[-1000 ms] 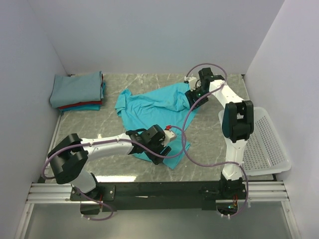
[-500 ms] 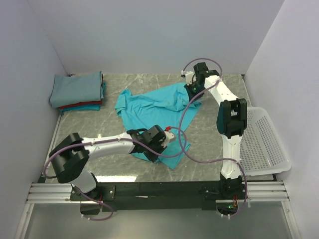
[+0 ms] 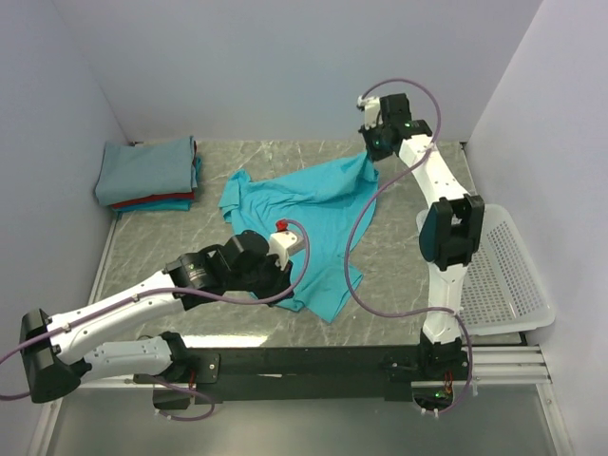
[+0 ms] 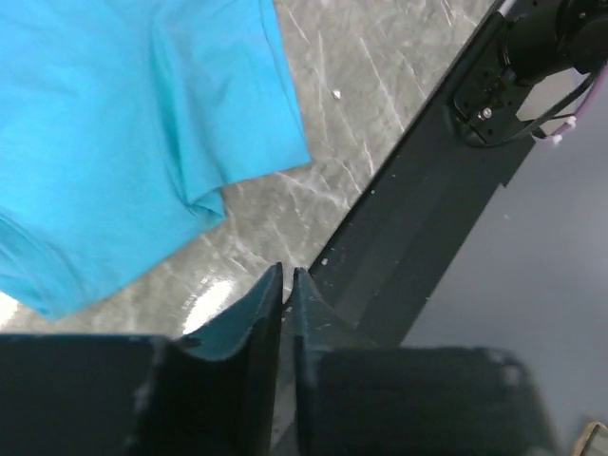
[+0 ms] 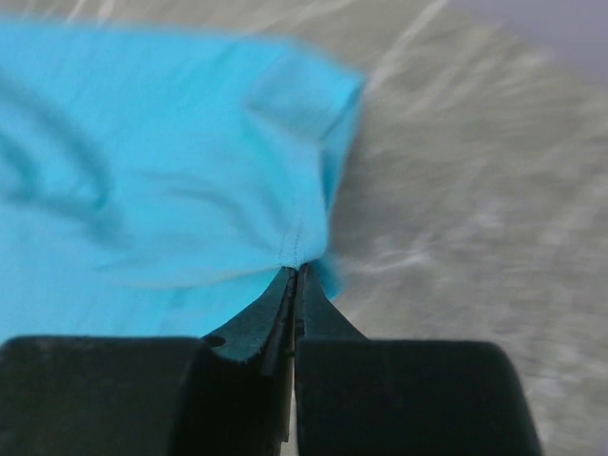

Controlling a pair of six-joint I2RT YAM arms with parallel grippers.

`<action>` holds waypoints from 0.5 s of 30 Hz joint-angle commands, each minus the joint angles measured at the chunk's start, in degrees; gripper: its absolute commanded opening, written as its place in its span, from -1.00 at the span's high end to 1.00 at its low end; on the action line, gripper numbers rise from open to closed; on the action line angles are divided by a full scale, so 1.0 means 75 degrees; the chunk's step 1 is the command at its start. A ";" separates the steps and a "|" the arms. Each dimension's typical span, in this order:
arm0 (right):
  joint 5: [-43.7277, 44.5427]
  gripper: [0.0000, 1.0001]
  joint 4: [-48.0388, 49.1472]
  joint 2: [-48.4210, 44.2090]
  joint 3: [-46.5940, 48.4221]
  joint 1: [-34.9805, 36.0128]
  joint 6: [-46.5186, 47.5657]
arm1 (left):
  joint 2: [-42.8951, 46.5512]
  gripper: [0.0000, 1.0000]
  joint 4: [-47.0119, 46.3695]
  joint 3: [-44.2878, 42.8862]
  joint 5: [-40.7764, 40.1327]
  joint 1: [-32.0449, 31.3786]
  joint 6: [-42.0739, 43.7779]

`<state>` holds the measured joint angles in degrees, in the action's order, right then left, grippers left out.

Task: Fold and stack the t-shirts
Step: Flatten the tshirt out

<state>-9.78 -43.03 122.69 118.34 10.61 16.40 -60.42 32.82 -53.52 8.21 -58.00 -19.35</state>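
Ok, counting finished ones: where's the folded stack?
In the top view, the folded stack sits in the far left corner, left of the turquoise shirt.

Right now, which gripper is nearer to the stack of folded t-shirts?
Left. The left gripper hovers mid-table, right of the stack; the right gripper pinches the turquoise t-shirt farther right.

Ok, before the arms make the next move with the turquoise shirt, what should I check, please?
1. Right gripper grips the turquoise t-shirt: ok, shut on its edge.
2. Left gripper grips the shirt: not ok, shut with no cloth between.
3. Shirt lies flat: not ok, creased and bunched.
4. Folded stack away from both arms: ok, far left corner.
5. Purple cable free of the shirt: cannot tell, it crosses above it.
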 commanded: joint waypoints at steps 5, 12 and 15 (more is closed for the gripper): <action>0.3706 0.68 0.1602 0.0502 0.0963 -0.0254 -0.0136 | -0.0463 0.23 -0.0485 0.0315 0.0218 -0.0060 -0.0536; 0.2946 0.01 0.1553 0.0013 -0.0192 -0.0676 -0.0125 | -0.0953 -0.09 -0.1082 0.0245 -0.0028 -0.0060 -0.0011; 0.1274 -0.09 0.0830 -0.0304 -0.0205 -0.0852 0.0366 | -0.1666 -0.10 -0.1270 0.0046 -0.0074 -0.0142 0.0318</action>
<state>9.21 -34.61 126.61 116.60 5.32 16.19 -68.12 26.96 -50.98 8.60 -58.30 -20.36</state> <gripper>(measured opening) 0.533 0.549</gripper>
